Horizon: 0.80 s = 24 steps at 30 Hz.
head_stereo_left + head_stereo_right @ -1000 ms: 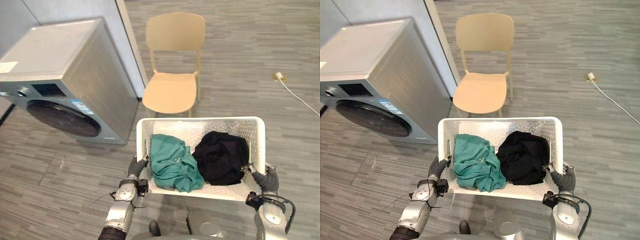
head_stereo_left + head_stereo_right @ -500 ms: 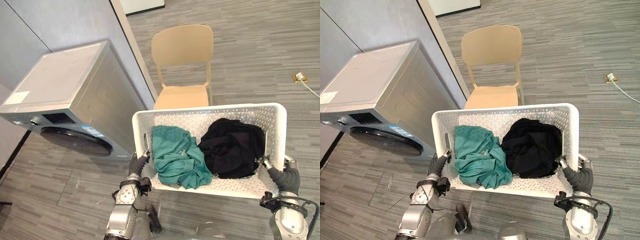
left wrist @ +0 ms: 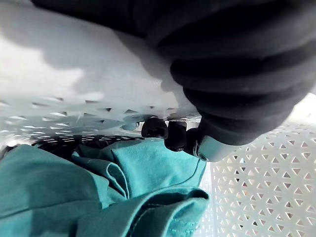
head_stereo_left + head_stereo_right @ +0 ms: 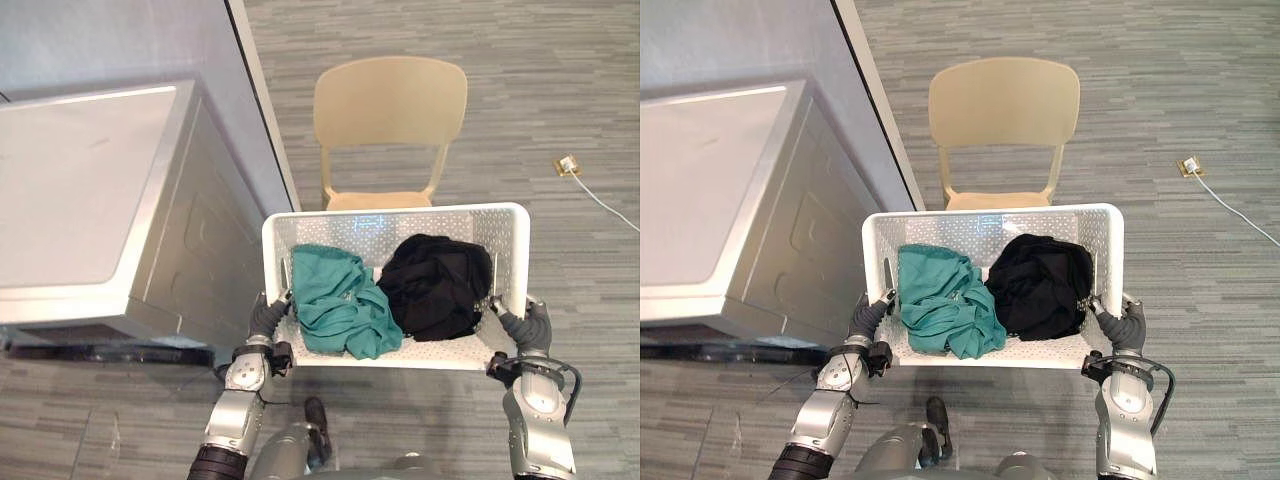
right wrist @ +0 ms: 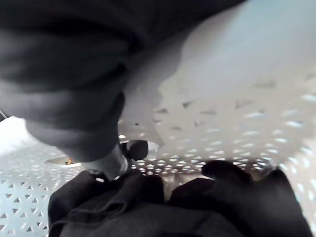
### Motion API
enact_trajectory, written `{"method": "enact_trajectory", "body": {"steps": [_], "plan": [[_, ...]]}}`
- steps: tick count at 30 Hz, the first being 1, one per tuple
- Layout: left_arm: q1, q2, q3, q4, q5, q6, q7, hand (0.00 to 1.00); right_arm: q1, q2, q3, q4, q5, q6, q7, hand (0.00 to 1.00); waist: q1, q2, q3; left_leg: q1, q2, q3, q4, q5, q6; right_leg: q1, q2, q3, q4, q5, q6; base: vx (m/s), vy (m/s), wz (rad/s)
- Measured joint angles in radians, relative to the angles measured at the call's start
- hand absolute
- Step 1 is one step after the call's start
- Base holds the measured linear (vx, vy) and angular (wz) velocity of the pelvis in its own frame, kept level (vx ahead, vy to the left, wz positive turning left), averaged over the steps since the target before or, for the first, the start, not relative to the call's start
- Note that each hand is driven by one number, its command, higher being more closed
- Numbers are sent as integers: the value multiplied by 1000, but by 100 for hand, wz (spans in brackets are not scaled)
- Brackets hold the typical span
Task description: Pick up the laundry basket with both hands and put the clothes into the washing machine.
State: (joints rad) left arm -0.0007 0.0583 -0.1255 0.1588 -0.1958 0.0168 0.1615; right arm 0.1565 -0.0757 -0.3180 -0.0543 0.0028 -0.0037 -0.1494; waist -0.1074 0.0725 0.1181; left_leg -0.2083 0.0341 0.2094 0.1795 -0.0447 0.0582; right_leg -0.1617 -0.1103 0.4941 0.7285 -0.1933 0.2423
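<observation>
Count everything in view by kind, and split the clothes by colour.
basket: 1, gripped at its two ends by the left hand and the right hand
teal clothes: 1 bundle, in the basket
black clothes: 1 bundle, in the basket
washing machine: 1
chair: 1
floor socket: 1
Total: 6

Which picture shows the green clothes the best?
The left eye view: the green clothes lie whole in the white basket, beside the black clothes. The right eye view matches. The left wrist view shows folds from very close. The right wrist view faces the black clothes.
</observation>
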Motion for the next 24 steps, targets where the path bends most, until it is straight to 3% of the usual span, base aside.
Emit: {"method": "enact_trajectory", "body": {"steps": [2,5,6,8,14,18,24], "plan": [[-36,11,0,14,0,-5,0,100,-13,1,0,0,9,-13,-1,100,-19,-3,29,5,14,-24,-44,-8,-14,-103,26,-42,-57,-57,15,-32,-169,8],[-78,29,0,48,-8,-4,0,100,-38,0,-1,6,24,-10,-1,100,-30,-64,92,6,13,-31,-46,-16,-48,-168,34,-100,-339,-36,-20,-25,-324,21],[-95,7,1,69,-7,-3,3,100,-57,-30,-6,33,26,-11,-4,100,-55,-41,125,-4,25,-71,-39,-2,-88,-153,55,-152,-372,27,-97,57,-224,32],[-136,4,-1,87,1,7,3,100,-79,-37,-19,67,32,-8,-6,100,-48,-22,147,4,74,-90,-80,48,-145,-155,104,-173,-374,45,-130,140,-214,13],[-207,-8,-22,107,11,2,3,100,-102,-86,-43,67,80,-23,-13,100,-42,-16,178,6,77,-97,-149,140,-171,-185,107,-254,-309,-4,-187,60,-161,31],[-274,-8,-22,146,11,1,3,100,-148,-132,-43,82,113,-18,-13,100,-39,5,208,-40,77,-82,-222,178,-166,-260,109,-271,-308,-4,-188,-8,-27,13],[-380,10,-22,201,9,2,11,100,-211,-180,-41,90,160,-8,-12,100,-9,-3,237,-57,65,-28,-242,178,-166,-303,106,-250,-295,-4,-187,0,15,-9]]}}
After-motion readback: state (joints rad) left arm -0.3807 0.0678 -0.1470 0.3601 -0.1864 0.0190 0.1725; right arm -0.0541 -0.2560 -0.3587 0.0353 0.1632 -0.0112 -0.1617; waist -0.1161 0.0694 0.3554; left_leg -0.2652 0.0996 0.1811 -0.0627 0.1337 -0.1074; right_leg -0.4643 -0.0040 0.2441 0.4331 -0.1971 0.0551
